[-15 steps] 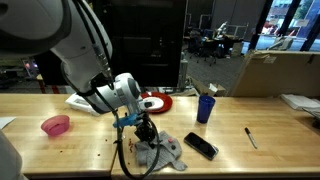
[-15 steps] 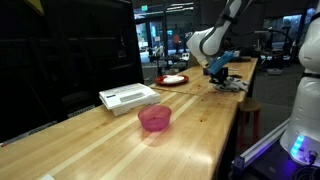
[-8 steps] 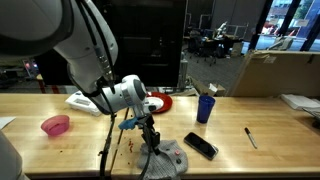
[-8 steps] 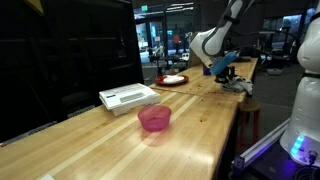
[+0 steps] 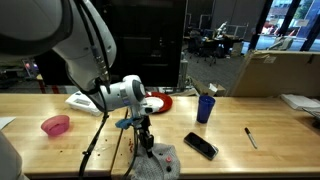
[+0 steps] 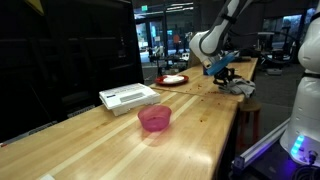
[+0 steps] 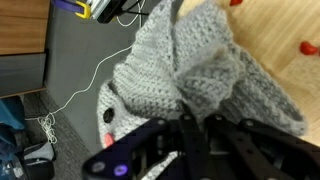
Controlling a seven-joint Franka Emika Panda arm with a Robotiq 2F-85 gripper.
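Grey knitted cloth (image 5: 156, 163) is being pinched by the gripper (image 5: 146, 141), jaws clamped tight on its upper fold, at the front edge of the wooden table (image 5: 250, 160) near a black phone (image 5: 200, 146). A wipe across the table is judged to be in hand; more sliding over the table top is being called for next, with the hanging wool kept clear of the edge.

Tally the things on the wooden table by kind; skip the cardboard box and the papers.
Bowl: 1
Plate: 1
Cup: 1
Phone: 1
Pen: 1
Knitted cloth: 1
White box: 1
Total: 7
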